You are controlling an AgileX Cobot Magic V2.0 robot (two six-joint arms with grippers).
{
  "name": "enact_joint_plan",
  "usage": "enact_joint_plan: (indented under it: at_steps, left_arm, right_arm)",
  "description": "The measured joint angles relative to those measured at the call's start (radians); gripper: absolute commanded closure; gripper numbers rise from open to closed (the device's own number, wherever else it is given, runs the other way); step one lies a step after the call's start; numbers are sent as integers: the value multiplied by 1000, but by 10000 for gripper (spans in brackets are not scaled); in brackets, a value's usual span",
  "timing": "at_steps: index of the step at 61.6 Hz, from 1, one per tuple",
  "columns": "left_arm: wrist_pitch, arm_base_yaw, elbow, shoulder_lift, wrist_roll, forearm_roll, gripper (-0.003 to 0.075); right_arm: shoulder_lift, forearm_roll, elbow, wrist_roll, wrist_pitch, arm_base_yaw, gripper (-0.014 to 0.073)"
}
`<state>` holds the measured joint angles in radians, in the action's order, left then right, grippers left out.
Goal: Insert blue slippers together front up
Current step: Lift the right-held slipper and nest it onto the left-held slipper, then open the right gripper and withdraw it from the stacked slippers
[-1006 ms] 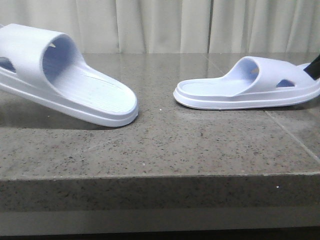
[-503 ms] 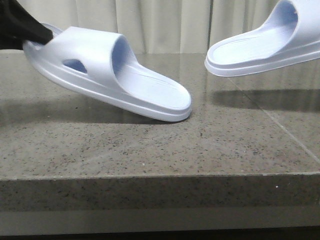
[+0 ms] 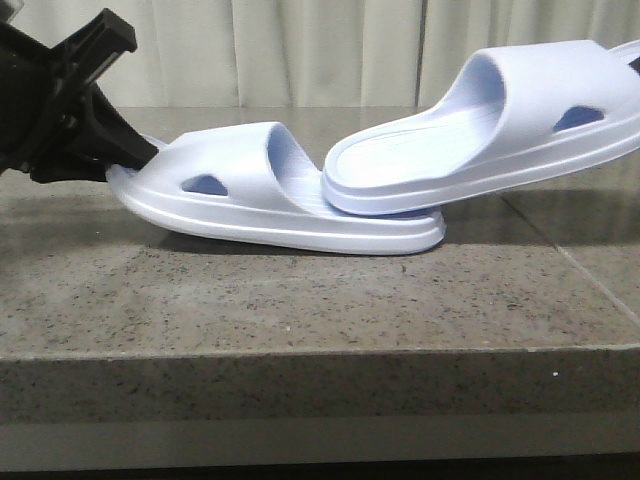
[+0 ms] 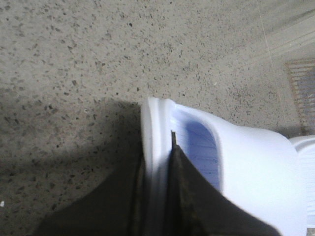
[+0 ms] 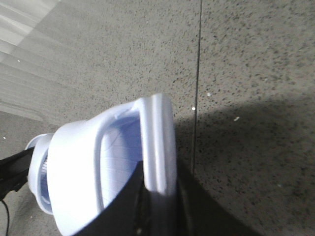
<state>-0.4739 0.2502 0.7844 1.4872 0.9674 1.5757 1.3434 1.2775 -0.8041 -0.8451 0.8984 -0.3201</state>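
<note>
Front view showed two blue slippers, one per arm. The left slipper [image 3: 270, 195] sat low over the stone table [image 3: 300, 290], its toe end touching or nearly touching the top and its heel end tipped slightly up, toe pointing toward the robot's right. The right slipper [image 3: 480, 125] hung tilted in the air, heel high, and its toe end lay on the left slipper's footbed just in front of the upper band. One left gripper [image 3: 120, 155] met the left slipper's heel; in the left wrist view its dark fingers [image 4: 189, 196] were pressed together on the heel rim, one inside the shoe and one outside. The right gripper [image 5: 160, 201] showed only in the right wrist view, where its fingers likewise pinched the heel rim of the right slipper [image 5: 98, 167]. The table's front edge ran well in front of both slippers, with bare stone between. A pale curtain [image 3: 300, 50] hung behind the table.
</note>
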Motion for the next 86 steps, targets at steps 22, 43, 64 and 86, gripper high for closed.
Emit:
enact_joint_plan:
  at_steps: [22,43,64,86]
  left_arm:
    - [28,9,0,0,1,4,741]
    - [170,33,-2,4,16,0,741]
    - [186,33,-2,4,23,0,741]
    - [144,42,-2,4,23,12,741]
  right_arm:
    - [19,158,53,0,-306,365,711]
    - [136,281,21,-11,-634,661,711]
    - [145,291,11,-28,-670,681,698]
    - [90,180,9,-42,-439,523,275]
